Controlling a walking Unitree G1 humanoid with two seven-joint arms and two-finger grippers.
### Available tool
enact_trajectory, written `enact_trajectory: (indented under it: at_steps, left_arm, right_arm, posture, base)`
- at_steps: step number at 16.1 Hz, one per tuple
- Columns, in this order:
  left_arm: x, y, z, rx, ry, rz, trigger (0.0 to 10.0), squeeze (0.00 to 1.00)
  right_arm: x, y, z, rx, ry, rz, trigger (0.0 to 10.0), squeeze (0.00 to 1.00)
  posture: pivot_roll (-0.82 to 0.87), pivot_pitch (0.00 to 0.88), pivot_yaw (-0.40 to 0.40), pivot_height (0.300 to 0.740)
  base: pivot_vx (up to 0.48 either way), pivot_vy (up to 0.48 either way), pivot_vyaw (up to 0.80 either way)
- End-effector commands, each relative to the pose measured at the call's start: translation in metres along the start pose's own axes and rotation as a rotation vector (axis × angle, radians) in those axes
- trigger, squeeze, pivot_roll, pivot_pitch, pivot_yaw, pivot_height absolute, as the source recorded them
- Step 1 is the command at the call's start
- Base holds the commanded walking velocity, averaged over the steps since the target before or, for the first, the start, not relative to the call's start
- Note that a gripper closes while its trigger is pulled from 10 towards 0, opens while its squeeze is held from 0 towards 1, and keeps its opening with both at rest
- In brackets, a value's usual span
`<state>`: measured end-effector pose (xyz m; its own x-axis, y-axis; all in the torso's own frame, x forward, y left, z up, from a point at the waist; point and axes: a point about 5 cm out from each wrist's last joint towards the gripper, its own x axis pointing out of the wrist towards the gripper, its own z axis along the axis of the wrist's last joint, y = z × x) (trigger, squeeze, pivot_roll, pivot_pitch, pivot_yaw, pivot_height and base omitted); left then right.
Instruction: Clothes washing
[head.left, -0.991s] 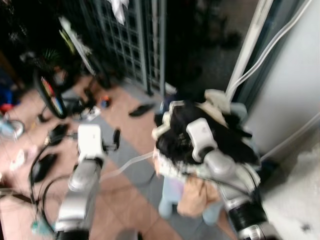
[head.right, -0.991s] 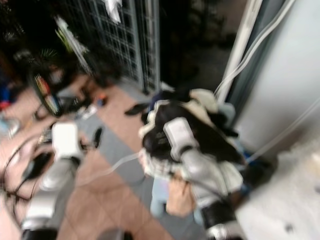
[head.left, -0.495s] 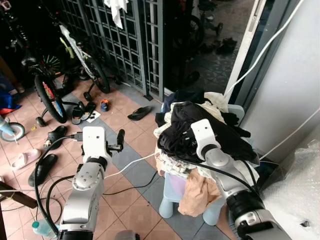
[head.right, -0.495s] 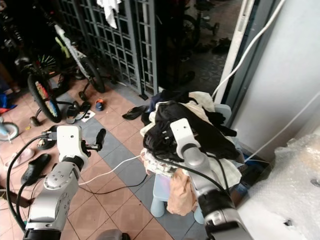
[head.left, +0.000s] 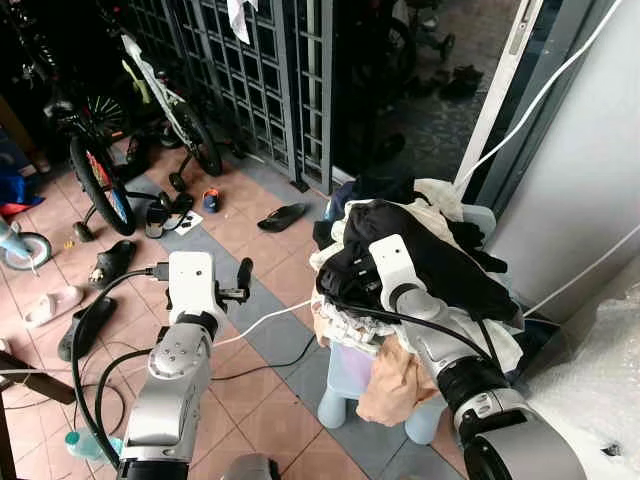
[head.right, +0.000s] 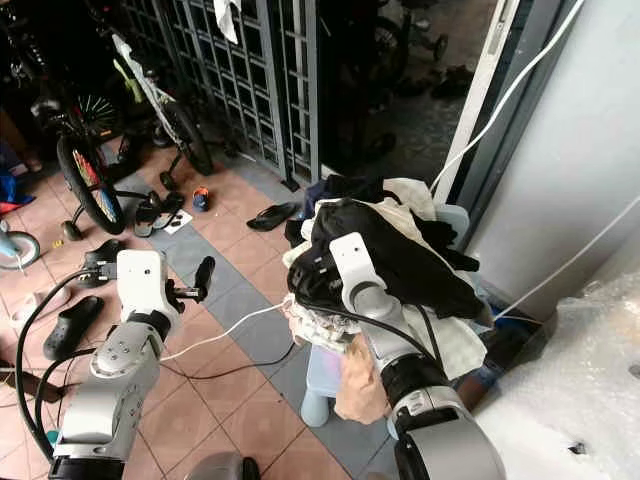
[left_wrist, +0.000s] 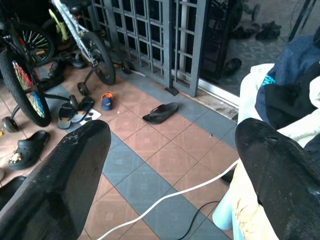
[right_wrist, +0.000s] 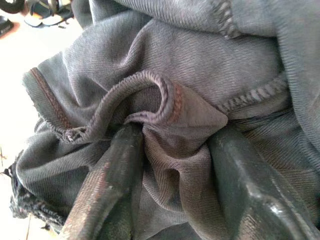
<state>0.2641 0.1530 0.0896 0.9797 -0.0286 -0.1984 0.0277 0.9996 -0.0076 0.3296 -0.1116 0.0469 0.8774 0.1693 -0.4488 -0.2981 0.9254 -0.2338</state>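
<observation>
A heap of laundry (head.left: 430, 215) lies on a pale blue stool (head.left: 347, 377), with a black garment (head.left: 455, 275) on top. My right arm reaches into the heap from the front. Its gripper (right_wrist: 175, 200) is pushed into the dark cloth (right_wrist: 165, 65), and the fingers (right_wrist: 112, 185) are apart on either side of a bunched fold with a stitched hem. My left gripper (left_wrist: 170, 175) is held open over the tiled floor to the left of the heap, holding nothing; in the left eye view it is the left gripper (head.left: 243, 276).
A white cable (head.left: 268, 321) runs across the floor under my left arm. Bicycles (head.left: 100, 185) and scattered sandals (head.left: 283, 216) stand to the left, before a metal gate (head.left: 270, 80). A white wall (head.left: 590, 170) rises on the right, with plastic wrap (head.left: 605, 400) below it.
The view was blurred a second ago and is steady now. My right wrist has shifted slightly left, deeper into the black garment. The left arm holds its pose.
</observation>
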Motion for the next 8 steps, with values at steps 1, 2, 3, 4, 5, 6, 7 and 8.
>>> enact_trajectory:
  at_steps: [1, 2, 3, 4, 5, 6, 7, 8]
  left_arm:
    - [-0.0017, 0.002, 0.001, 0.011, 0.002, 0.01, 10.0, 0.0]
    - [-0.0021, 0.0017, 0.0007, 0.01, 0.003, 0.01, 10.0, 0.0]
    - [-0.0025, 0.0011, 0.0003, 0.01, 0.005, 0.01, 10.0, 0.0]
    - [-0.0026, 0.0007, -0.0005, 0.007, 0.008, 0.012, 10.0, 0.0]
    - [-0.0026, 0.0006, -0.0007, 0.006, 0.009, 0.013, 10.0, 0.0]
    - [-0.0025, 0.0004, -0.0011, 0.004, 0.01, 0.014, 10.0, 0.0]
    - [-0.002, 0.0, -0.0012, 0.001, 0.009, 0.01, 10.0, 0.0]
    - [-0.0015, -0.0001, -0.0005, 0.011, 0.004, 0.012, 10.0, 0.0]
  right_arm:
    - [0.0026, 0.0022, 0.0046, -0.004, 0.002, 0.001, 0.0, 0.0]
    - [0.0031, 0.0019, 0.0038, -0.003, 0.005, 0.0, 0.0, 0.0]
    - [0.003, 0.0016, 0.0011, 0.0, 0.014, -0.002, 0.0, 0.0]
    - [0.0024, 0.0025, -0.0025, 0.006, 0.022, 0.001, 0.0, 0.0]
    - [0.0022, 0.0029, -0.0036, 0.009, 0.024, 0.004, 0.0, 0.0]
    - [0.0022, 0.0033, -0.0045, 0.011, 0.023, 0.007, 0.0, 0.0]
    - [0.0024, 0.0028, -0.0041, 0.02, 0.016, 0.008, 0.0, 0.0]
    - [0.0023, 0.0009, -0.0012, 0.063, -0.01, 0.011, 0.0, 0.0]
  posture:
    - [0.04, 0.013, 0.036, 0.74]
    - [0.04, 0.017, 0.032, 0.74]
    - [0.04, 0.016, 0.028, 0.74]
    - [0.04, 0.015, 0.024, 0.74]
    - [0.04, 0.015, 0.024, 0.74]
    - [0.04, 0.013, 0.023, 0.74]
    - [0.04, 0.011, 0.023, 0.74]
    - [0.04, 0.01, 0.023, 0.74]
  base:
    - [0.0, 0.0, 0.0]
    - [0.0, 0.0, 0.0]
    - [0.0, 0.0, 0.0]
    - [0.0, 0.0, 0.0]
    - [0.0, 0.0, 0.0]
    - [0.0, 0.0, 0.0]
    - [0.0, 0.0, 0.0]
    - [0.0, 0.0, 0.0]
